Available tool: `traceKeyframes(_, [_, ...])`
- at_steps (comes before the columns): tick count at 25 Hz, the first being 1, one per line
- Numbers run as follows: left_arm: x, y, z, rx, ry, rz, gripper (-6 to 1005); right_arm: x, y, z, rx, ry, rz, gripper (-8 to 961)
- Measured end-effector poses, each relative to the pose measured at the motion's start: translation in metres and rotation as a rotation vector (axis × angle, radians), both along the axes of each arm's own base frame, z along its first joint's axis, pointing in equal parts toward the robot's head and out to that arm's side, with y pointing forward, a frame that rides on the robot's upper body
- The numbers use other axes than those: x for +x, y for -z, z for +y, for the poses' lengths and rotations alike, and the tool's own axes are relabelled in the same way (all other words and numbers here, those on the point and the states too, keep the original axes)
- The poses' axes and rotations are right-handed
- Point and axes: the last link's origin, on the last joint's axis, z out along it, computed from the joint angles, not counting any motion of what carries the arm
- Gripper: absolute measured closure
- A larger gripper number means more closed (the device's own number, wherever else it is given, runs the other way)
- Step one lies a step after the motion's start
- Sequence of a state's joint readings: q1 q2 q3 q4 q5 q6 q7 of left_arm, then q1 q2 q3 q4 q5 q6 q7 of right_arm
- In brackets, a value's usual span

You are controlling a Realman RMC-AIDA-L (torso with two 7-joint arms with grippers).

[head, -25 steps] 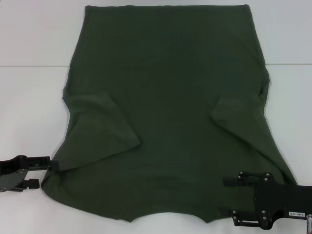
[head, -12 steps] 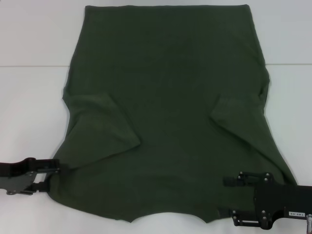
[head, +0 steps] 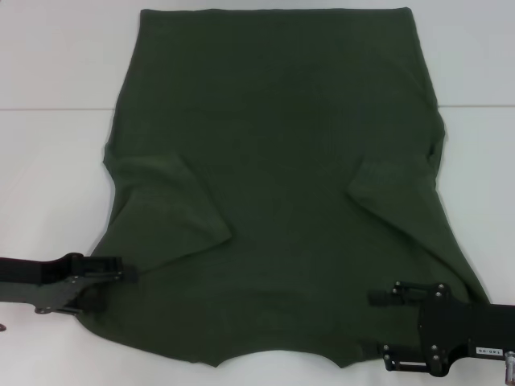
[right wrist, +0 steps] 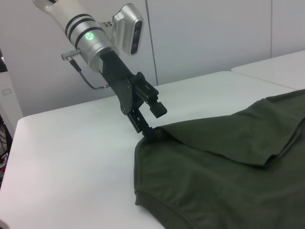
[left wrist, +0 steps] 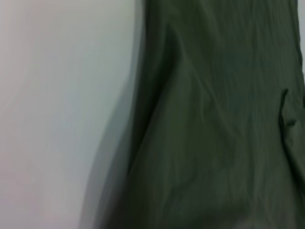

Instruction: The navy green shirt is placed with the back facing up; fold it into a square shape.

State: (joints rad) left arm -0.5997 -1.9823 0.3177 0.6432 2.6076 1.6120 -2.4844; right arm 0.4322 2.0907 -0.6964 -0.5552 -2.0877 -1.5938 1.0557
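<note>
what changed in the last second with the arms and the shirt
The left gripper slid inward from the table's left edge toward the navy green shirt and now overlaps its near-left corner, one finger over the cloth and one at the hem. The cloth there hardly shifted, and it is not yet lifted. The right gripper stayed parked over the shirt's near-right corner, and the two folded-in sleeves lie as before.

The navy green shirt [head: 273, 185] lies spread flat on the white table [head: 48, 177], plain back up, both short sleeves folded inward onto its body, neckline nearest the robot.
</note>
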Motion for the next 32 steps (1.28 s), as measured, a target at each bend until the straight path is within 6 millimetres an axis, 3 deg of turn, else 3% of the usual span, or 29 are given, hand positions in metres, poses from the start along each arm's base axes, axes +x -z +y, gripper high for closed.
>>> traceKeyframes(11, [-0.013, -0.03, -0.006, 0.053, -0.038, 0.036, 80, 0.001, 0.0, -0.001, 0.001, 0.005, -0.002, 199])
traceKeyframes(32, [-0.019, -0.027, -0.004, 0.038, -0.106, 0.067, 79, 0.0, 0.0, 0.002, 0.003, 0.0, -0.004, 198])
